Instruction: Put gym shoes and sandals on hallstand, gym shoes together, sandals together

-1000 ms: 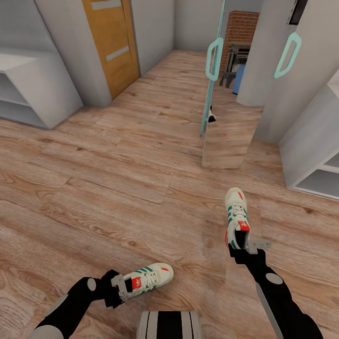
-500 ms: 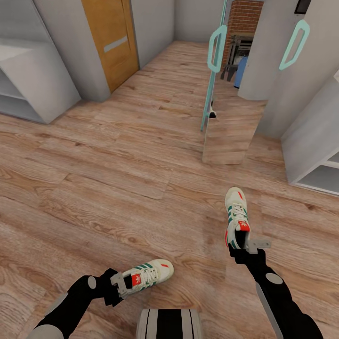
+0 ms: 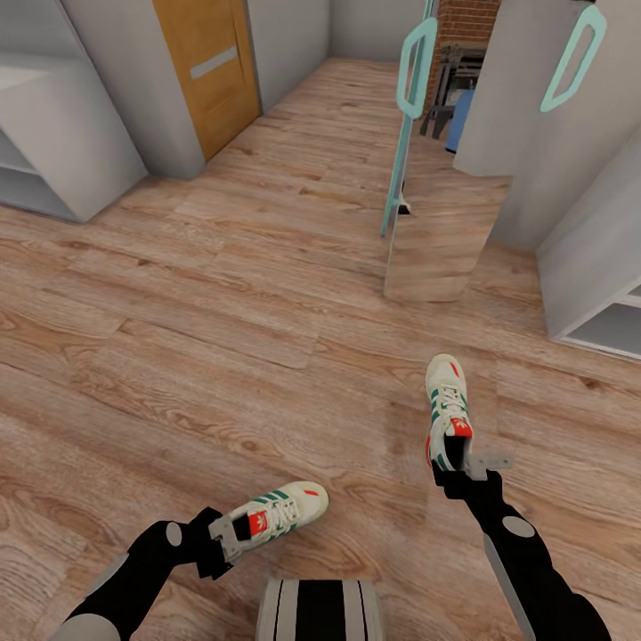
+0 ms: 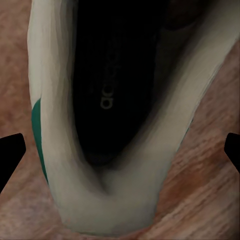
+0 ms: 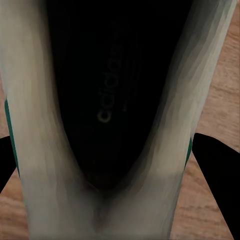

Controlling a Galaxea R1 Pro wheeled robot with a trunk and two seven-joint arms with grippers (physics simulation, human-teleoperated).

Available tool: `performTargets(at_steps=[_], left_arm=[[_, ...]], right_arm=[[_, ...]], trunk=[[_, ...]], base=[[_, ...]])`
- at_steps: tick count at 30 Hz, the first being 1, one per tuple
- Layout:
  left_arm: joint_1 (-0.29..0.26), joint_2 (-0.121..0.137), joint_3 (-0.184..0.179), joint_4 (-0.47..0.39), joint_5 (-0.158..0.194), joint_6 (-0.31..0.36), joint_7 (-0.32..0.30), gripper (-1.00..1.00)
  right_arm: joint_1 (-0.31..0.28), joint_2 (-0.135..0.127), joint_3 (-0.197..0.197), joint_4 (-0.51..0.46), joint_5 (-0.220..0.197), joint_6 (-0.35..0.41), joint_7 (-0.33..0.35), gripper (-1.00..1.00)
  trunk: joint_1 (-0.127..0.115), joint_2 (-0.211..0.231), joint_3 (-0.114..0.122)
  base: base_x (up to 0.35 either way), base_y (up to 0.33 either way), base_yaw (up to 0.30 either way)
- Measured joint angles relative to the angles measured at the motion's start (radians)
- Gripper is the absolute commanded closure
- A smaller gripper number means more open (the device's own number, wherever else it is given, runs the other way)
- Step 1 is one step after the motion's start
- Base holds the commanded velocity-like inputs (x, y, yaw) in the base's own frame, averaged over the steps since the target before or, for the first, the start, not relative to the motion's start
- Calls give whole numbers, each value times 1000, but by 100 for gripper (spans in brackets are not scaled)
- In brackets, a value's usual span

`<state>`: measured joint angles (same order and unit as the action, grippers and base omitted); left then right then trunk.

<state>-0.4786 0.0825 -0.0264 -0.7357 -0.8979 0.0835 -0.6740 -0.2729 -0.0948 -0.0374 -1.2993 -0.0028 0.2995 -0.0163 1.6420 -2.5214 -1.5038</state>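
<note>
Cream-white leather sits in the right gripper only: the left gripper (image 3: 233, 537) is open around the heel of the left gym shoe (image 3: 283, 515), low near the robot's base, and the right gripper (image 3: 465, 465) is closed on the heel of the right gym shoe (image 3: 447, 410), whose toe points away up the corridor. Both wrist views look straight into a dark shoe opening, the left shoe's collar (image 4: 100, 200) and the right shoe's collar (image 5: 100, 200), with the black fingers at the picture edges on either side of it. Against the two earlier head pictures the right shoe and the arms hold the same places relative to the robot, while the left shoe has slid up with the floor and the door, walls and shelving have slid up and outward; I judge that as the camera and base moving, so the robot is holding only the right shoe and lowering to grasp the left one. That leaves only the right sneaker off the corridor floor (image 3: 223, 356) but not yet on any rack; the sandals are still to fetch. Wood-grain planks run ahead past an orange-brown door (image 3: 200, 71) and a glass door with a teal handle (image 3: 417, 67). Pale grey shelving shows at the left edge (image 3: 53, 133) and another unit at the right edge (image 3: 605, 267); which is the hallstand I cannot tell
</note>
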Motion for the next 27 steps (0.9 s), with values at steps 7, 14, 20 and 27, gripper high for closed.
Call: performTargets(at_steps=[7, 14, 20, 27], left_arm=[[0, 1, 0, 0, -1, 0, 0, -100], [0, 1, 0, 0, -1, 0, 0, -100], [0, 1, 0, 0, -1, 1, 0, -100], [1, 1, 0, 0, -11, 2, 1, -100]], right_arm=[[0, 0, 0, 0, 0, 0, 0, 100], [0, 0, 0, 0, 0, 0, 0, 100], [0, 0, 0, 0, 0, 0, 0, 100], [0, 0, 0, 0, 0, 0, 0, 100]], trunk=[[0, 0, 0], [0, 0, 0], [0, 0, 0], [0, 0, 0]], base=[[0, 0, 0], [0, 0, 0], [0, 0, 0], [0, 0, 0]])
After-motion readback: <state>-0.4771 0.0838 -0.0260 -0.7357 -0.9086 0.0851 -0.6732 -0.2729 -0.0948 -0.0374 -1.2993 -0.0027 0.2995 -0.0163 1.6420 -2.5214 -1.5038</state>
